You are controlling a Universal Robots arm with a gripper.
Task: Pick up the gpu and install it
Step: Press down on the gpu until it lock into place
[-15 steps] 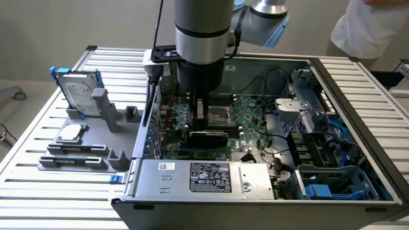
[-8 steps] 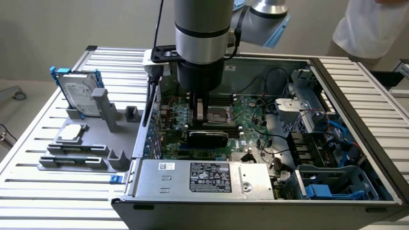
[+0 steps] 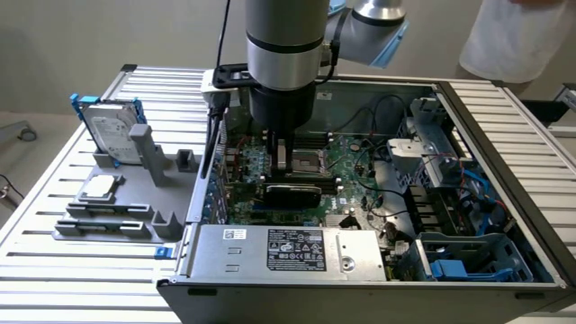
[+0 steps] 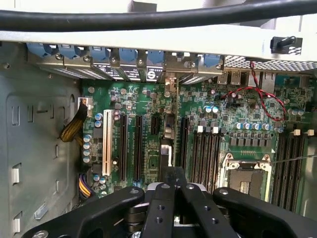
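gpu: risk of crooked seating

It stands on edge on the motherboard, with my pincer closed just above it. I fear an off-centre push would tilt it and stress the motherboard.

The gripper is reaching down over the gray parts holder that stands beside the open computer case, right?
No. The gripper is reaching down inside the open computer case, over the motherboard, not over the gray parts holder beside it. The exterior view shows this.
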